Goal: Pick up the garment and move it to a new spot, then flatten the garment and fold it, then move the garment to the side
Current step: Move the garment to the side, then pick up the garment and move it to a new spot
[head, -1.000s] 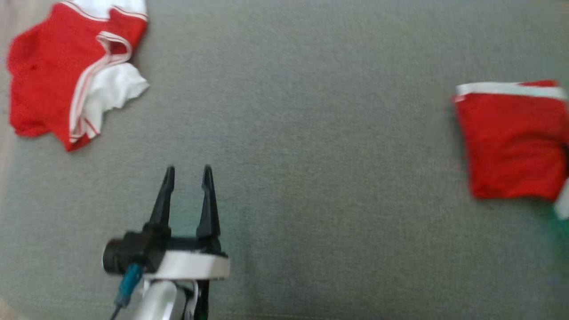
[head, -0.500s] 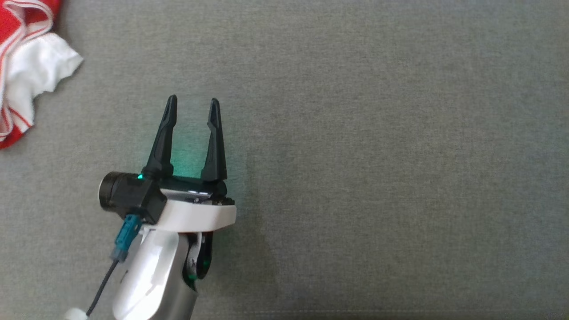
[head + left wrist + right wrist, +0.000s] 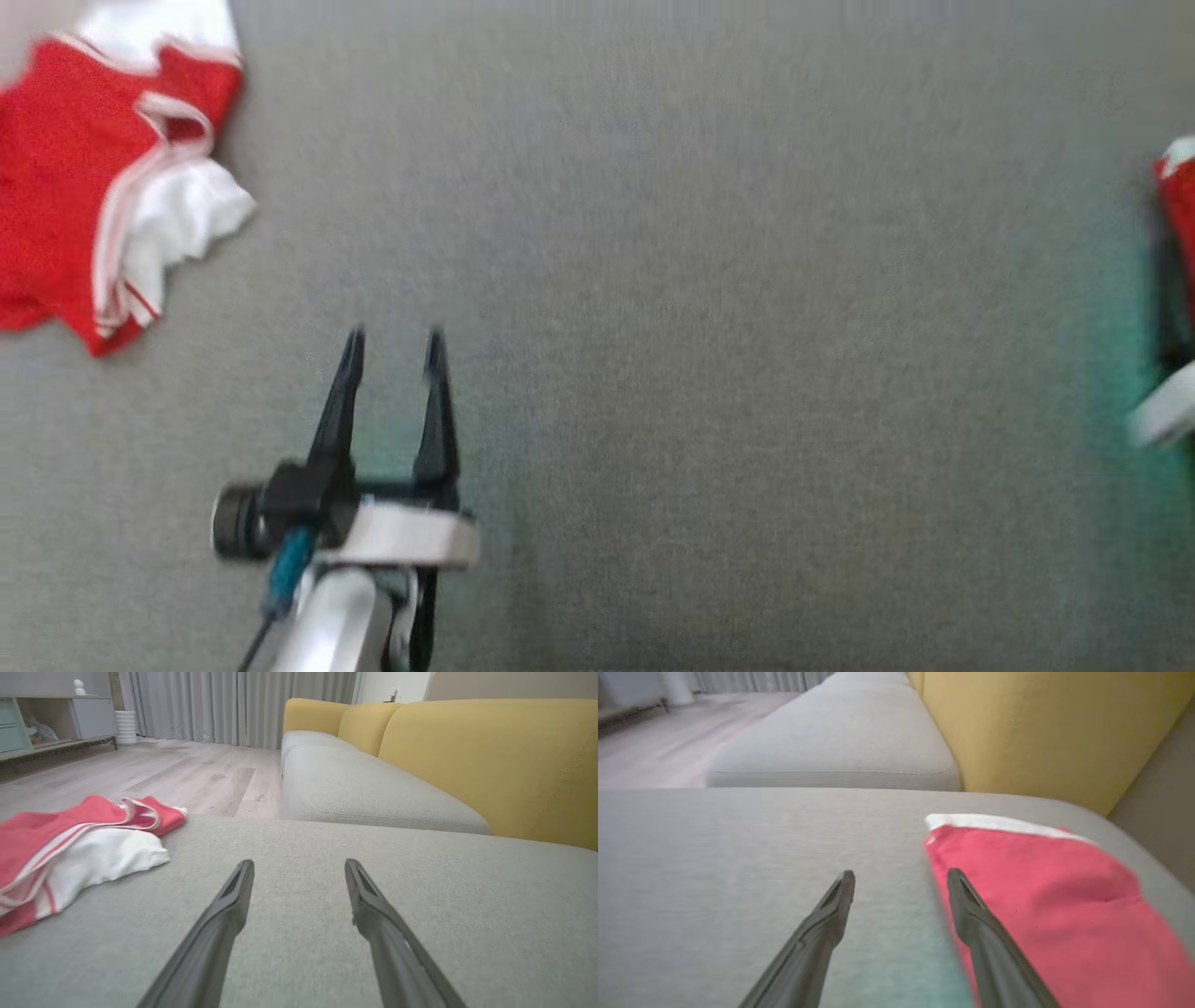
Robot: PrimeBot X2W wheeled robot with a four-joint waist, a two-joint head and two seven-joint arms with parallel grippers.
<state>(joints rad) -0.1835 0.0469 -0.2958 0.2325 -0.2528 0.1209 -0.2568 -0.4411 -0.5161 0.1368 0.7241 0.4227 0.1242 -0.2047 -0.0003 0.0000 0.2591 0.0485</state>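
A folded red garment [image 3: 1041,896] with a white band along its far edge lies flat on the grey cushion [image 3: 738,858]. My right gripper [image 3: 901,877] is open just left of it, its right finger over the garment's left edge and nothing between the fingers. In the head view this garment [image 3: 1178,205] shows at the right edge. A crumpled red-and-white garment [image 3: 84,187] lies at the far left, also seen in the left wrist view [image 3: 70,849]. My left gripper [image 3: 392,336] hovers open and empty over bare cushion, right of that heap [image 3: 299,865].
The yellow backrest [image 3: 490,760] rises along the far right side. A second grey seat cushion [image 3: 364,788] lies beyond. Past the cushion's left edge lies wooden floor [image 3: 187,774], with a low cabinet [image 3: 46,723] and curtains further off.
The head camera has swung about, so the whole picture shifted; the folded garment now sits at the right edge. The left gripper stays open. The folded garment has moved right on the cushion; the crumpled one has stayed in place.
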